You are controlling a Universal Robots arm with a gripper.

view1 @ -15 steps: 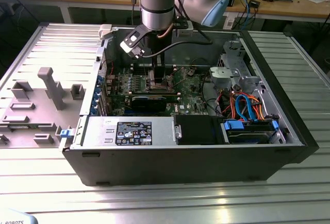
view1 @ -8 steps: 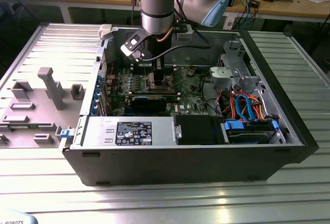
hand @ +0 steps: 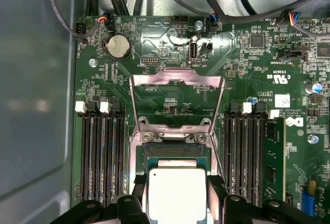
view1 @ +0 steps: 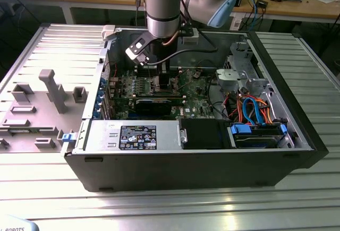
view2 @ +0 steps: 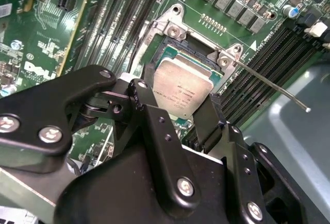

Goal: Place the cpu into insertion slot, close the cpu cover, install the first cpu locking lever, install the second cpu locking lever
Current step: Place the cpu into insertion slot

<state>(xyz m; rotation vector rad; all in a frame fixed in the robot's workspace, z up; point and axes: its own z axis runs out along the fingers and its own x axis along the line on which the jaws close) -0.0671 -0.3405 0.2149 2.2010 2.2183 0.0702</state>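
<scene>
My gripper (view2: 178, 103) is shut on the cpu (view2: 183, 86), a flat silver square pinched by its two opposite edges between black fingers (hand: 216, 187). The cpu (hand: 177, 193) hangs over the near part of the insertion slot (hand: 178, 153), a square socket with a silver rim (view2: 172, 28). I cannot tell whether the chip touches the socket. The cpu cover (hand: 206, 80), a thin metal frame with a window, is swung open beyond the socket. One thin locking lever (view2: 273, 85) sticks out sideways, unlatched. In the exterior view the arm reaches down into the open computer case, gripper (view1: 159, 81) over the green motherboard (view1: 199, 90).
Black memory slots (hand: 100, 154) flank the socket on both sides. A long black card (view1: 154, 103) lies near the arm. Drive bays with blue and orange cables (view1: 255, 111) fill the exterior view's right of the case. A grey tray with holders lies on the exterior view's left.
</scene>
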